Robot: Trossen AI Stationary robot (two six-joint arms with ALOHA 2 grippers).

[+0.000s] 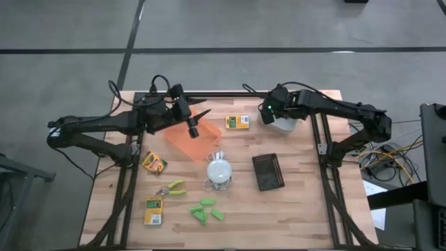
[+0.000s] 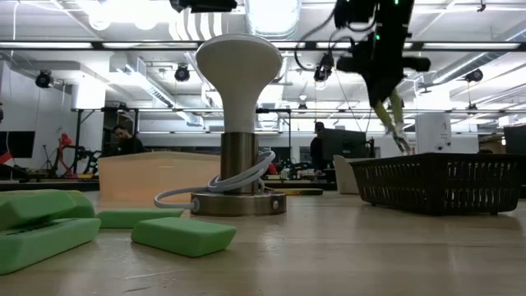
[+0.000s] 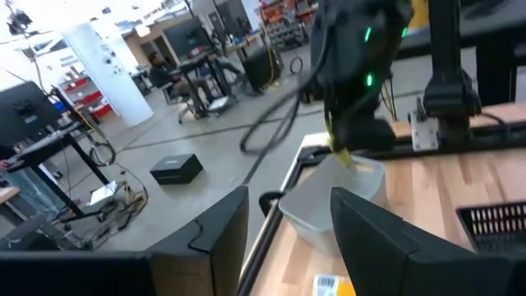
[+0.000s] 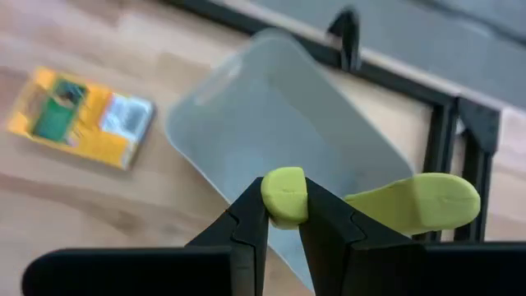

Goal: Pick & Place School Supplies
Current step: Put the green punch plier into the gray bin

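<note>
Jaws of the right gripper [image 4: 283,215] are pinched on a smooth yellow-green tool handle [image 4: 283,196] (rounded), above a translucent grey tray [image 4: 288,123]. The left gripper [image 3: 288,238] is held spread.

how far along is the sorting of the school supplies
Early. Nothing shows inside the grey tray yet. The right gripper hangs above it, shut on a yellow-green handled tool. Three yellow boxes, another tool and the green chunks lie on the table. The left gripper is over the orange tray.
</note>
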